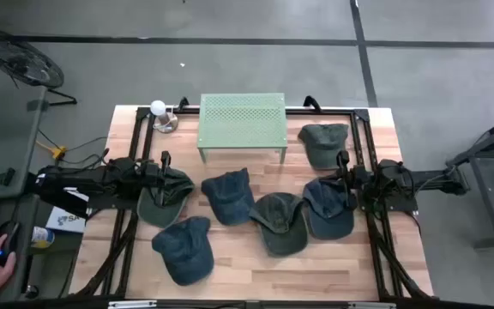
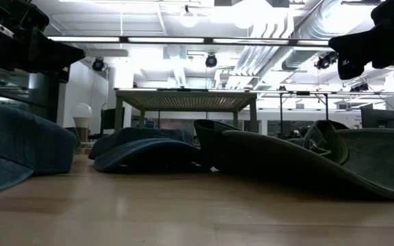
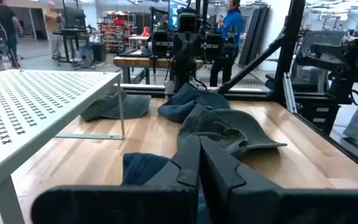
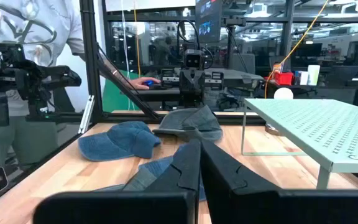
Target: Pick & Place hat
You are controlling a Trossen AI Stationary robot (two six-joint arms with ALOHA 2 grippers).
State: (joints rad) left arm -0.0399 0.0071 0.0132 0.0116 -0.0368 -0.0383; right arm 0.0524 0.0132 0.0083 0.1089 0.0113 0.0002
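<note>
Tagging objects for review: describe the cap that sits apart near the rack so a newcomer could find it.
Start at the pale green perforated rack at the table's far edge. Just off its right end lies a green cap. Unlike the five caps clustered in front, it touches no other cap.

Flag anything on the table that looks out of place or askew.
Nothing looks damaged or spilled. Six caps lie scattered on the wooden table, and two overlap: the dark green cap and the blue cap beside it. None sits on the green rack. A white bulb stands near the rack's left corner.
</note>
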